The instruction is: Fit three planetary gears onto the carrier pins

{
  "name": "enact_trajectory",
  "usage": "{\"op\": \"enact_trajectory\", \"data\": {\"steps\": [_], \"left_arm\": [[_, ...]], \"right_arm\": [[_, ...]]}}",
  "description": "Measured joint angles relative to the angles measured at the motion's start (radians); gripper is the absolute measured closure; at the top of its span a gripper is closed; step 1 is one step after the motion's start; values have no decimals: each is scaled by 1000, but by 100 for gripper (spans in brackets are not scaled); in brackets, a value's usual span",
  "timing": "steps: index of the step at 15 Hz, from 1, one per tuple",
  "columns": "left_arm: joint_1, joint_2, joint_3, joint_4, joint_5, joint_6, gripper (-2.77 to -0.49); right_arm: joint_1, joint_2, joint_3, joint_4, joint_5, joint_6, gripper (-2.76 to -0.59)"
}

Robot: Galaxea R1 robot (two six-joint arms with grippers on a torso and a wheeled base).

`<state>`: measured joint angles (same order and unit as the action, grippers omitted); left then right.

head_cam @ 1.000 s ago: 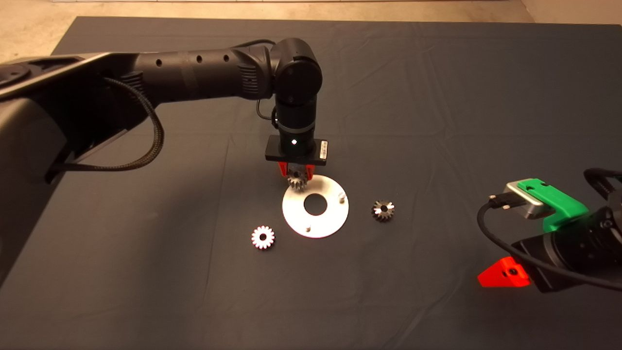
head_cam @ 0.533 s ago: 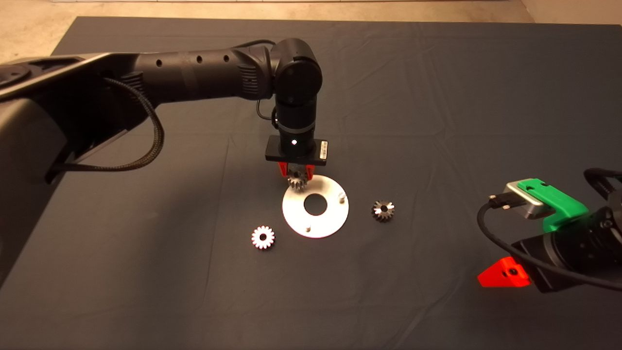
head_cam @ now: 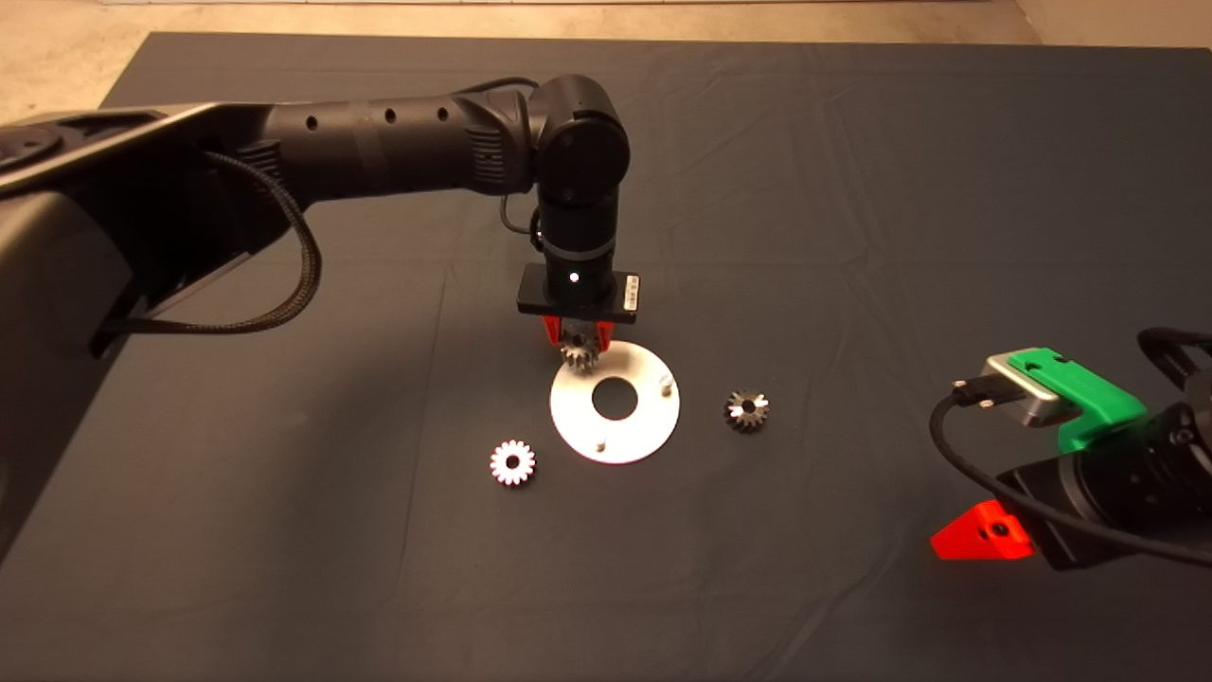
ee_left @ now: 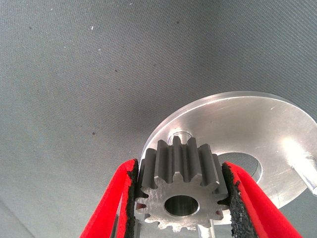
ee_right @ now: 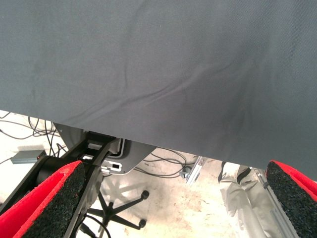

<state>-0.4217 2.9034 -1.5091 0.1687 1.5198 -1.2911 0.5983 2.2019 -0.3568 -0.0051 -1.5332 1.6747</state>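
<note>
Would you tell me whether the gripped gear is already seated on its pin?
Not yet: left gripper holds the gear above the pin.

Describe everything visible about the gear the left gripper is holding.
The held gear is a small grey metal spur gear with blunt straight teeth and a round centre bore. The left gripper clamps it between its black pads, jaws shut on opposite teeth. It hangs over the white disc's rim, beside a pin, not yet threaded onto it.
</note>
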Motion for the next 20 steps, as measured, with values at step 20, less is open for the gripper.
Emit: {"op": "enact_trajectory", "data": {"steps": [20], "left_arm": [[24, -6, 25, 0, 0, -2, -116]], "right_arm": [[-2, 0, 0, 0, 0, 0, -273]]}}
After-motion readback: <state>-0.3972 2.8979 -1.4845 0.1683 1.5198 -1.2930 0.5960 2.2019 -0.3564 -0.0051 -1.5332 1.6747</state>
